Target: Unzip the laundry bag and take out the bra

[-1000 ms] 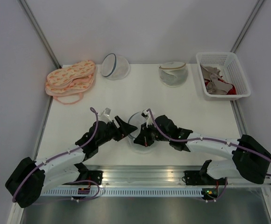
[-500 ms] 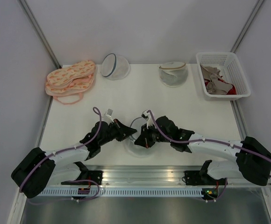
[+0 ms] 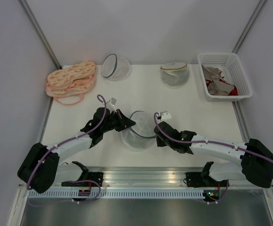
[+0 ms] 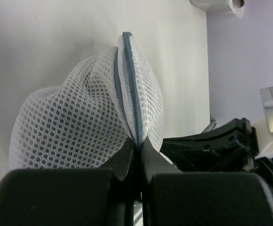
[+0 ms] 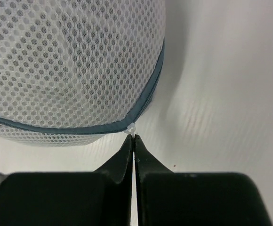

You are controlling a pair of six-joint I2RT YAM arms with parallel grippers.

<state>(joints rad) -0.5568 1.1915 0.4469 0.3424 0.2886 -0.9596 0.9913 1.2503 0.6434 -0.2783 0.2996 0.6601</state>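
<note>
The laundry bag (image 3: 139, 132), a white mesh dome with a grey-blue zipper rim, lies at the table's near middle. My left gripper (image 3: 128, 123) comes in from the left and is shut on the bag's rim (image 4: 135, 123), pinching the zipper seam and mesh between its fingertips (image 4: 137, 141). My right gripper (image 3: 156, 133) sits at the bag's right side. It is shut on the small white zipper pull (image 5: 131, 127), with its tips (image 5: 132, 137) just below the rim of the bag (image 5: 70, 61). The bra is hidden from every view.
At the back stand a clear mesh dome with a dark navy rim (image 3: 116, 67) and one with a beige rim (image 3: 174, 74). A white basket (image 3: 223, 55) with beige and red garments is back right. Pink patterned garments (image 3: 70, 80) lie back left.
My left gripper moved in towards the bag and shut on its rim. My right gripper, still shut, moved from the bag's left side to its right side, so the dome now shows.
</note>
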